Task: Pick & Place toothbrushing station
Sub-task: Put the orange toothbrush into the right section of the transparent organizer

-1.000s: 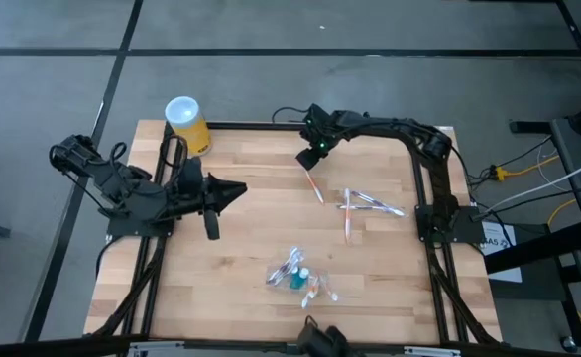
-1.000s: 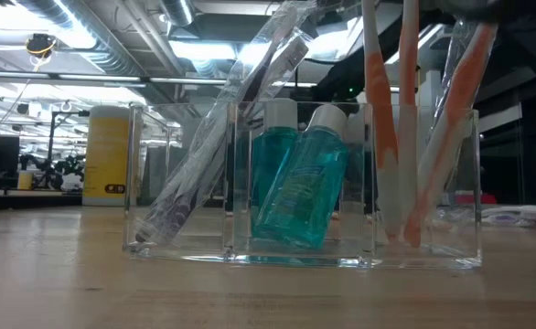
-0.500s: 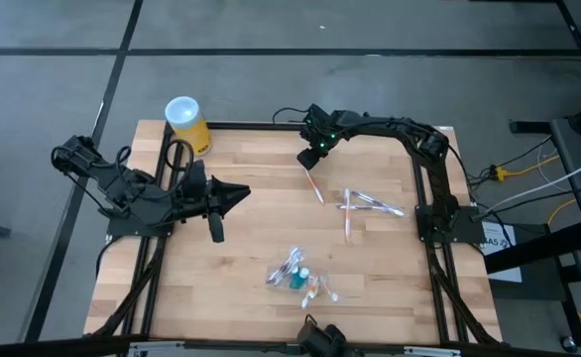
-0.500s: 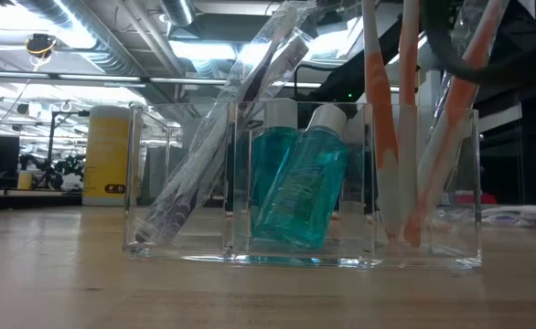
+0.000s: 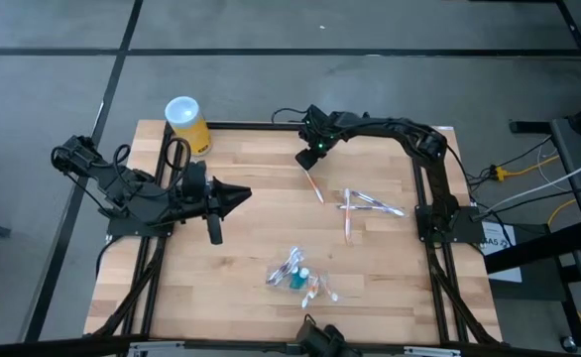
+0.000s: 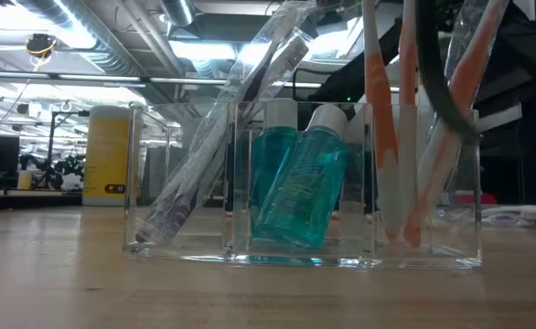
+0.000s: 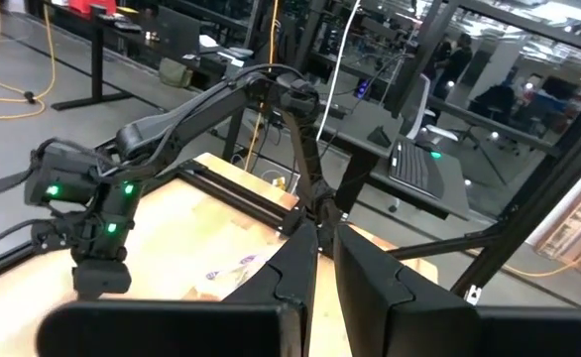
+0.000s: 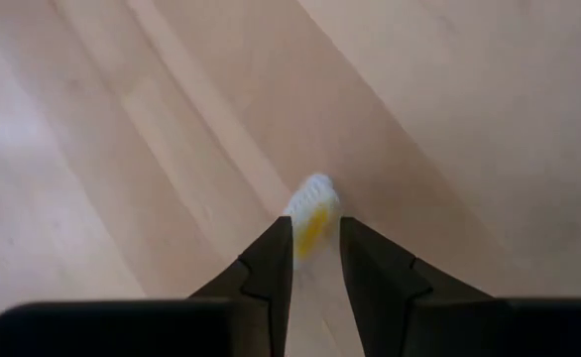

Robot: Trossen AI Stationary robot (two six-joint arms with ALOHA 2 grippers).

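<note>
1. The table (image 5: 241, 248) carries the clear holder (image 5: 300, 278) at lower centre of the high view.
2. The left gripper (image 5: 239, 192), fingers nearly together and empty, waits mid-left.
3. The right gripper (image 5: 308, 159), at upper centre, is part open around a toothbrush (image 8: 311, 219); it should be closed firmly and lifted straight.

1. A robotics lab or workshop is showing around the wooden worktop (image 5: 261, 228).
2. Exposed ceiling ducts (image 6: 112, 41) are running overhead.
3. Beyond the worktop, desks with monitors (image 7: 424, 69) are standing.
</note>
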